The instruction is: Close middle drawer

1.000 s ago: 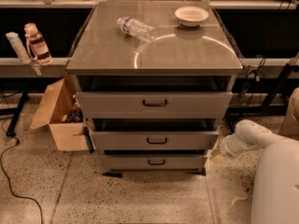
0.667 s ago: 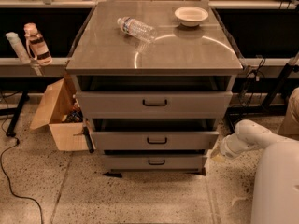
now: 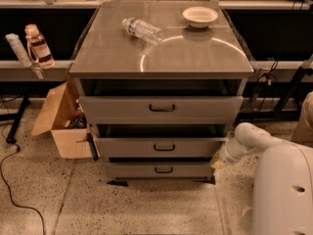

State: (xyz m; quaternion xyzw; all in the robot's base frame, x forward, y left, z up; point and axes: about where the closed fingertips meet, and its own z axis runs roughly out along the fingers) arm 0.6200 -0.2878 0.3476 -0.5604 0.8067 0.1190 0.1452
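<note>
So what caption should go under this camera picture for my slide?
Gripper beside the right end of the open middle drawer; bottle and bowl on the cabinet top.

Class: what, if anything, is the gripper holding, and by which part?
Cannot be told; the gripper sits at the right front corner of the middle drawer.

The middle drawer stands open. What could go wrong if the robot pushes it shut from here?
The claw is by the right end of the middle drawer, far from its centre handle; a push there might skew the drawer and jam it. The top drawer juts out above, so the arm could bump it. A jolt might roll the lying bottle on the cabinet top.
</note>
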